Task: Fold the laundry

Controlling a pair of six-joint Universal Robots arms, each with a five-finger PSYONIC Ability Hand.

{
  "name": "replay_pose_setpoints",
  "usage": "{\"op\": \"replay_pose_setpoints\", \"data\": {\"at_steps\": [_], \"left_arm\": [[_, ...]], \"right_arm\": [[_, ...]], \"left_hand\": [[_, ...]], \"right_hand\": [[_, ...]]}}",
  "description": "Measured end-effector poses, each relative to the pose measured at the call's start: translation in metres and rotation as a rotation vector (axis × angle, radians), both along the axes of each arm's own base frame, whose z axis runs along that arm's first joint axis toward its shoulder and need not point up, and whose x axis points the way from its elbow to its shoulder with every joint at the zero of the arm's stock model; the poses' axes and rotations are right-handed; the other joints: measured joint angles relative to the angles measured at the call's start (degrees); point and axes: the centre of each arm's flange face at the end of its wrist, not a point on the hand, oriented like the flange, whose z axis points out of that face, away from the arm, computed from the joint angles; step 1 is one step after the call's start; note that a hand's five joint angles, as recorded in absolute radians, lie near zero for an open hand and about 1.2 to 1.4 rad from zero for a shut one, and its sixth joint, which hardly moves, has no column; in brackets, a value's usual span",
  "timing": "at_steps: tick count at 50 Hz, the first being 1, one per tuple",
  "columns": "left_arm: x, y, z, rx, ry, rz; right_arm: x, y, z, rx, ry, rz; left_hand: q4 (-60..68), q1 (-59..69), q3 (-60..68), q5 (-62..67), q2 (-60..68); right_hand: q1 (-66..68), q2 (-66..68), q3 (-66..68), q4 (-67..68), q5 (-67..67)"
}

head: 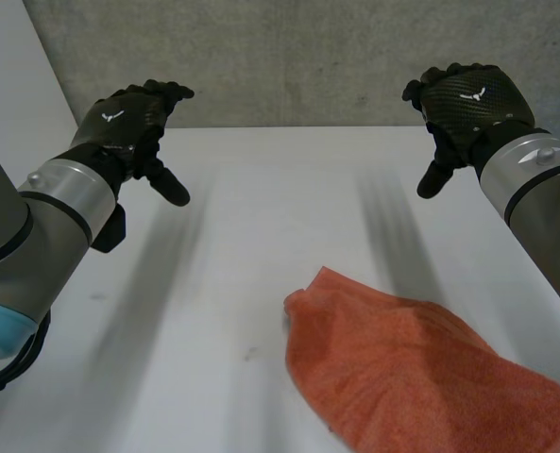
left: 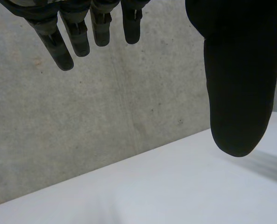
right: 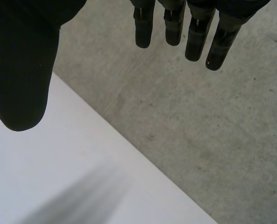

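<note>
Well apart from both hands, an orange towel (head: 412, 373) lies on the white surface (head: 251, 245), at the near right of the head view, on the right arm's side. It lies flat but rumpled, with soft creases across it. One rounded corner points toward the middle of the surface, and its near part runs past the edge of that view.

The 2 hands hang in the air over the far part of the surface, in front of a grey concrete wall (head: 289, 57). The left hand (head: 133, 118) is on the left side and the right hand (head: 464, 99) on the right, each with its back turned up and its thumb pointing down and inward. Neither touches the towel or the surface.

Seen from the left wrist, that hand's fingers (left: 59, 44) are straight and a little spread, the thumb (left: 238, 84) stands wide of them, and nothing is held. The right wrist view shows the same of its own hand: straight fingers (right: 194, 35), the thumb (right: 21, 70) held wide, nothing between them.
</note>
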Motion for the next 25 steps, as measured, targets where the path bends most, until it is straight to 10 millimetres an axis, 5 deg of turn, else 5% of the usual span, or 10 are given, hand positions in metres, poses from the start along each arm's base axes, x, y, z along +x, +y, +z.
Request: {"op": "replay_pose_setpoints", "data": {"at_steps": [11,25], "left_arm": [[-0.004,0.000,-0.007,0.018,-0.010,-0.011],[-0.007,0.005,-0.018,0.046,-0.027,-0.023]], "right_arm": [[-0.004,0.017,-0.018,0.136,0.186,0.061],[-0.010,0.051,-0.104,0.540,0.358,0.204]], "left_hand": [[0.00,0.00,0.00,0.00,0.00],[0.00,0.00,0.00,0.00,0.00]], "right_hand": [[0.00,0.00,0.00,0.00,0.00],[0.00,0.00,0.00,0.00,0.00]]}}
